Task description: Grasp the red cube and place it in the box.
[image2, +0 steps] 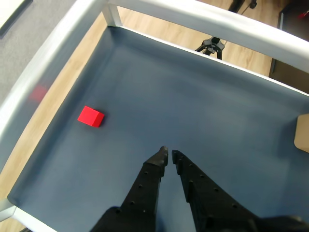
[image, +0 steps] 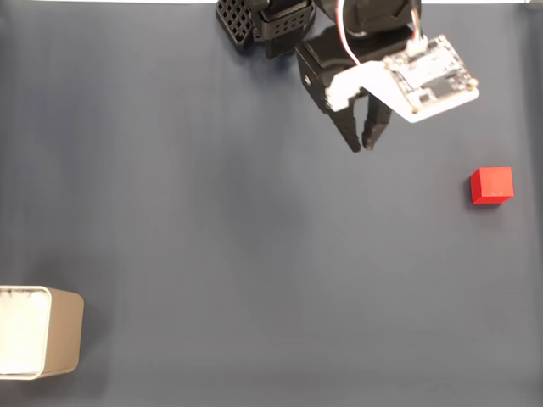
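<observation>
The red cube [image: 492,185] rests on the dark mat at the right side of the fixed view; the wrist view has the red cube [image2: 91,116] at left, well away from the fingers. My gripper [image: 362,144] hangs at the top centre, left of the cube and apart from it, black fingers nearly together with nothing between them. From the wrist camera the gripper [image2: 169,153] points into bare mat, a thin gap at the tips. The tan box [image: 53,331] with its white inside stands at the bottom left; a corner of the box [image2: 302,133] shows at the right edge.
The dark blue-grey mat [image: 254,254] covers the table. In the wrist view a white metal frame [image2: 58,43] borders the mat, with wooden floor and a black tripod [image2: 211,45] beyond it. The arm's base [image: 263,21] sits at the top edge.
</observation>
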